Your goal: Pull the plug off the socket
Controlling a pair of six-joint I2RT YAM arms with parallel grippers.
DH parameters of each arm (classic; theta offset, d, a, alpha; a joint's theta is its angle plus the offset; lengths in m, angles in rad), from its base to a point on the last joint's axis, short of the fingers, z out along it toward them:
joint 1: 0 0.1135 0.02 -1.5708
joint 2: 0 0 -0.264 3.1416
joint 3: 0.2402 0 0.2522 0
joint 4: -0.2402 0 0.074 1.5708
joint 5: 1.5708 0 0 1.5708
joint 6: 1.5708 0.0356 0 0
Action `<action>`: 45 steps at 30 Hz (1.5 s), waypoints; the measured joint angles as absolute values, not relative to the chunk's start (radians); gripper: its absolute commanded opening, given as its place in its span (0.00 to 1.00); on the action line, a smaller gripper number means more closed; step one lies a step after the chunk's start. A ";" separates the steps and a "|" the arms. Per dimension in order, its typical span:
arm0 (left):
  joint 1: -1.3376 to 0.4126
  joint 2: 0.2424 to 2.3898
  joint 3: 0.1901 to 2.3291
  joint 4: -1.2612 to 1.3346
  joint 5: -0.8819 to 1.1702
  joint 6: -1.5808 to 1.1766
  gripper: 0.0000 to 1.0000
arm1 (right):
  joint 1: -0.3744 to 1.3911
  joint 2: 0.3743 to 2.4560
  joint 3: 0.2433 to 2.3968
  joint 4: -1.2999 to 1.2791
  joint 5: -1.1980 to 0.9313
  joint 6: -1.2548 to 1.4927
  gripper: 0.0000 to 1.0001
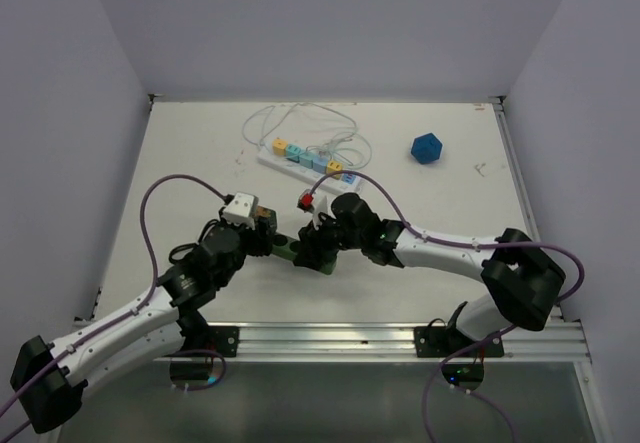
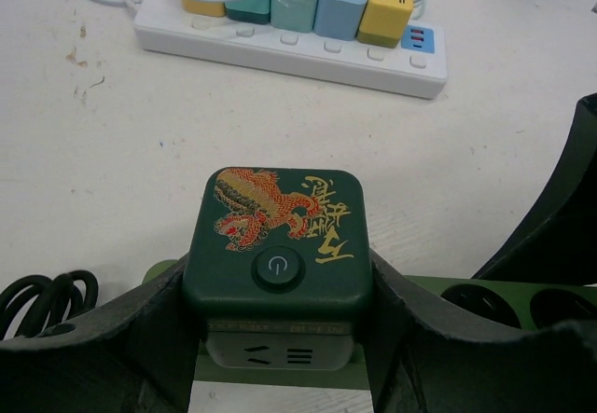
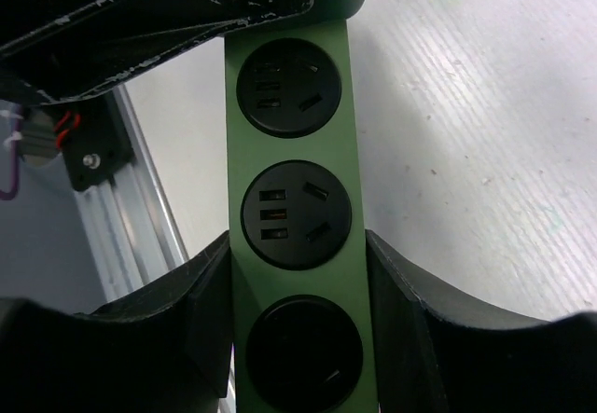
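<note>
A dark green plug [image 2: 275,236] with a gold and red dragon and a round power button stands on a light green socket strip [image 2: 424,294]. My left gripper [image 2: 278,338] is shut on the plug, one finger [image 2: 140,329] on each side. In the right wrist view, the strip [image 3: 294,152] shows several black round sockets. My right gripper [image 3: 298,282] is shut on the strip's two long edges. In the top view both grippers, the left one [image 1: 262,231] and the right one [image 1: 318,248], meet over the strip [image 1: 288,251] near the table's front middle.
A white power strip [image 1: 308,163] with several coloured adapters and looped white cables [image 1: 300,123] lies at the back middle. A blue polyhedron [image 1: 426,148] sits at the back right. A black cord coil [image 2: 47,301] lies left of the plug. A metal rail [image 1: 400,338] runs along the near edge.
</note>
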State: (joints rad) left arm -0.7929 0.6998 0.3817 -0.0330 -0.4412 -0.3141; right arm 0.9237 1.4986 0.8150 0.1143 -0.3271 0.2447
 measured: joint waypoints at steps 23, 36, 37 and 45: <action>-0.792 0.715 0.406 -0.062 -0.490 -0.348 0.00 | 0.949 1.528 0.888 0.032 -0.257 0.191 0.00; -0.791 0.766 0.405 -0.086 -0.521 -0.360 0.00 | 1.051 1.566 0.903 0.025 -0.121 0.105 0.00; -0.792 0.797 0.429 -0.110 -0.521 -0.360 0.00 | 1.063 1.571 0.904 0.022 -0.092 0.096 0.00; -0.792 0.823 0.462 -0.138 -0.514 -0.370 0.00 | 1.037 1.572 0.904 0.021 -0.088 0.115 0.00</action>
